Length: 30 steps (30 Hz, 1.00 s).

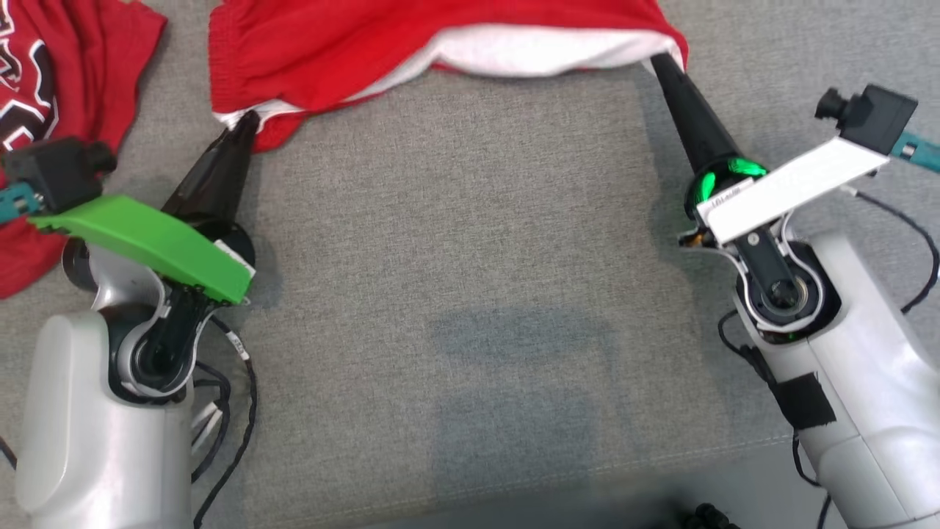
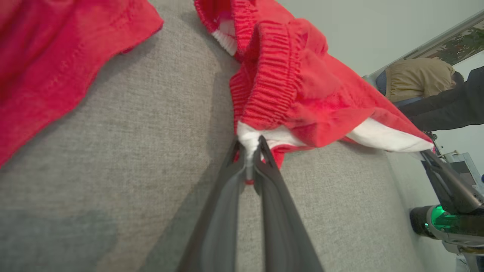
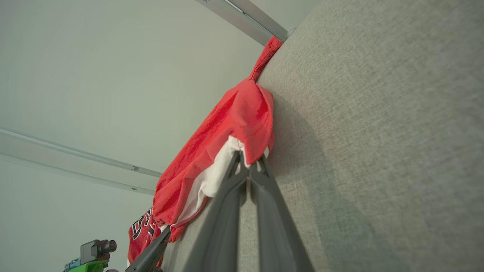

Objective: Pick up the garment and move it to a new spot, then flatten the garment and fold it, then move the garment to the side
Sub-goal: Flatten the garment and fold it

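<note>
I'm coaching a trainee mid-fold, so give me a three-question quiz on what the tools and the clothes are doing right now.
1. True or false: the left tool and the right tool are both shut on the red shorts.
2. What colour is the lining showing along the shorts' lifted edge? A) white B) black C) blue
3. Fill in: the printed jersey lies on the grey surface at the robot's far ____.
Key: 1 true; 2 A; 3 left.
</note>
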Tool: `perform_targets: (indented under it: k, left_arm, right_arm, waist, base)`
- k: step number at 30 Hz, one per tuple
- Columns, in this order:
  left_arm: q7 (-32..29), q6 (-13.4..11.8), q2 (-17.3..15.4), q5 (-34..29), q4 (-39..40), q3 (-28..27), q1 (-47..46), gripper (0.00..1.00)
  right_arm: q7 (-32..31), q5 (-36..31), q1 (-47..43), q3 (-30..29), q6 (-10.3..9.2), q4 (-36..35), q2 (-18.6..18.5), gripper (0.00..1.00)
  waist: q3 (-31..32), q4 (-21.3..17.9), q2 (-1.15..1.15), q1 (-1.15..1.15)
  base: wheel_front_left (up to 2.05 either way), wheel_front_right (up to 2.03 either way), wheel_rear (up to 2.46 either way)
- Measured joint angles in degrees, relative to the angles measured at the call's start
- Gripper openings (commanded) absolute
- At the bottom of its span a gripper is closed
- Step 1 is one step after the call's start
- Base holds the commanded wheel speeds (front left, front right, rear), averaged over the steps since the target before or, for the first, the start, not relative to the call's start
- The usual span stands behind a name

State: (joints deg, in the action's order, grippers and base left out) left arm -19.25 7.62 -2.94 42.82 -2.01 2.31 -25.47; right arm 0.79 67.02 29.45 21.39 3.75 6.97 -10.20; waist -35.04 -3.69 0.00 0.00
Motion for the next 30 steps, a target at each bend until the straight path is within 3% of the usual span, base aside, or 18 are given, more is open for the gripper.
perform_targets:
  k: [3, 9, 15, 21, 30]
  left_arm:
    - [2.0, 0.0, 0.3, 3.6, -1.4, -1.8, 1.6, 0.0]
    - [2.1, -0.1, 0.3, 7.8, -2.4, -2.1, 5.7, 0.0]
    - [-3.0, -0.1, 0.4, 13.4, 0.5, 4.7, 10.3, 0.0]
    - [-4.9, -0.1, 0.2, 14.6, 2.8, 8.7, 16.7, 0.0]
    - [-3.8, -0.1, 0.2, 16.9, 4.4, 9.3, 27.4, 0.0]
  right_arm:
    - [1.0, 0.0, -2.4, 0.0, 1.3, 1.5, -0.3, 0.0]
    - [-0.6, -0.3, -5.8, 1.5, 1.78, 5.7, -3.5, 0.0]
    - [-5.5, -0.3, -8.7, 1.1, 1.7, 7.3, -11.1, 0.0]
    - [-8.0, 0.1, -11.3, 1.0, 1.74, 6.6, -13.7, 0.0]
    - [-11.7, 2.2, -19.6, 1.6, 1.78, 4.8, -17.7, 0.0]
  waist:
    - [1.8, -0.4, 0.0, 0.0]
    - [6.5, -1.8, 0.0, 0.0]
    - [11.8, -2.7, 0.0, 0.0]
    - [14.9, -2.0, 0.01, 0.0]
    - [18.2, 0.4, 0.0, 0.0]
  base:
    - [0.0, 0.0, 0.0]
    - [0.0, 0.0, 0.0]
    - [0.0, 0.0, 0.0]
    - [0.0, 0.0, 0.0]
    - [0.0, 0.0, 0.0]
